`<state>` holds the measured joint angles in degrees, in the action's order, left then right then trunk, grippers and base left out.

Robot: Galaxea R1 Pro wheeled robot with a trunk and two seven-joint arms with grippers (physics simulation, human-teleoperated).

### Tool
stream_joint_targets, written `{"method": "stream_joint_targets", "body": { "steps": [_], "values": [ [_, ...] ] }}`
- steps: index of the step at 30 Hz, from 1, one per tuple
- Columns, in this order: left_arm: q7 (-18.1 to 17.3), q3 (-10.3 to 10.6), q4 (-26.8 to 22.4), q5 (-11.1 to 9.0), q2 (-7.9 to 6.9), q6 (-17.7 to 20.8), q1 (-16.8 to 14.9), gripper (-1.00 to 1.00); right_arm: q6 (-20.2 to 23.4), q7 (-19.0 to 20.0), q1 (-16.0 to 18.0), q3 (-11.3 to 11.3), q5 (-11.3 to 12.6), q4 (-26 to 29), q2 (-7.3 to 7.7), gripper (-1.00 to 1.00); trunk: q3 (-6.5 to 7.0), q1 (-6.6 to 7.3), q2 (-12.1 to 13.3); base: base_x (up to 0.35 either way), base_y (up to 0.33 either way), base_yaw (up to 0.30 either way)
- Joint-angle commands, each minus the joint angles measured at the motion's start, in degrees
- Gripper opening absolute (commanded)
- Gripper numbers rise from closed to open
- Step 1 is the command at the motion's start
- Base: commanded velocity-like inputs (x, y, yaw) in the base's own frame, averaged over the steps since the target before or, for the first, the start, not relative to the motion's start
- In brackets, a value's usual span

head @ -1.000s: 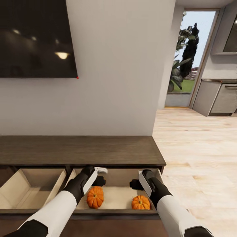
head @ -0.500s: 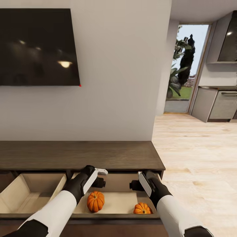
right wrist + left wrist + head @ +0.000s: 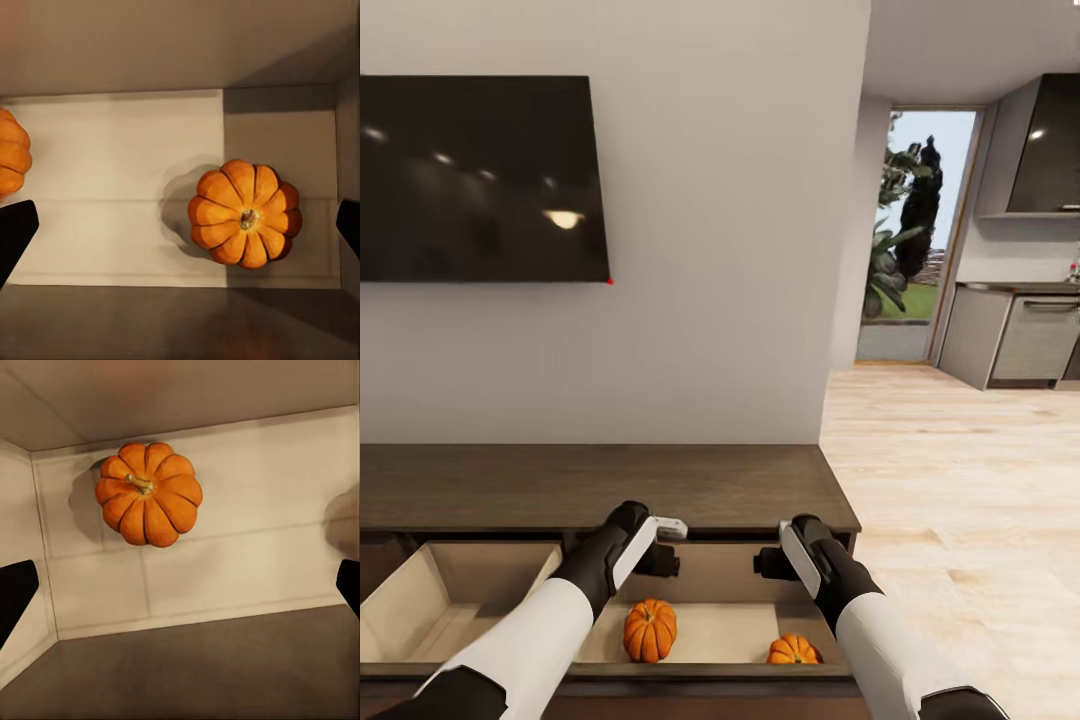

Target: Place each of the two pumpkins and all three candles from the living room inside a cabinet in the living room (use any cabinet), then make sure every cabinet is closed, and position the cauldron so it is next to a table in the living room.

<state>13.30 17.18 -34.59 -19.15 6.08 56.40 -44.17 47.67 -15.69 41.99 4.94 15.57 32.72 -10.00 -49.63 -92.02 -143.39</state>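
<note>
No writing or labels anywhere. Two pumpkins in the open right-hand drawer (image 3: 710, 640) of the cabinet (image 3: 600, 485): bigger pumpkin (image 3: 650, 630) toward its left, smaller pumpkin (image 3: 793, 650) at its right end, well apart. A second open drawer (image 3: 450, 600) sits left of it. Left gripper (image 3: 663, 560) and right gripper (image 3: 768, 563) hover above the pumpkins, both spread wide, holding nothing. One dark TV (image 3: 480, 180) on the wall.

One pumpkin (image 3: 244, 214) sits on the pale drawer floor (image 3: 112, 165) near the side wall; a second pumpkin (image 3: 11, 154) lies well apart, towards the opposite side. Dark fingertips (image 3: 15, 232) spread wide.
</note>
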Motion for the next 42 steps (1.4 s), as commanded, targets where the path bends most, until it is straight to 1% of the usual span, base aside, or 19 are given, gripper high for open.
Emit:
{"method": "stream_joint_targets", "body": {
  "steps": [1,13,22,32,42],
  "values": [
    [0.5,0.2,-0.1,-0.6,-0.03,0.3,0.0,1.0,0.1,-0.6,0.0,0.1,0.6,0.1,0.0,1.0,0.16,0.03,0.0,0.0,0.0,0.0],
    [0.7,0.2,0.0,-0.6,-0.02,0.6,-0.1,1.0,0.1,-0.6,0.0,0.1,0.6,0.1,0.0,1.0,2.82,0.34,0.2,0.0,0.0,0.0],
    [0.7,0.2,-0.1,-0.6,-0.02,0.6,-0.1,1.0,0.1,-0.6,0.0,0.1,0.6,0.1,0.0,1.0,4.44,2.32,3.8,-0.107,0.0,0.0],
    [0.5,0.2,-0.5,-0.6,-0.02,0.6,0.0,1.0,0.1,-0.6,0.0,0.1,0.6,0.1,0.0,1.0,4.44,2.32,3.8,-0.028,0.0,0.0],
    [0.5,0.2,-0.4,-0.6,-0.02,0.6,-0.1,1.0,0.1,-0.6,0.0,0.1,0.6,0.1,0.0,1.0,6.23,4.52,7.8,-0.003,0.0,0.0]
  ]
}}
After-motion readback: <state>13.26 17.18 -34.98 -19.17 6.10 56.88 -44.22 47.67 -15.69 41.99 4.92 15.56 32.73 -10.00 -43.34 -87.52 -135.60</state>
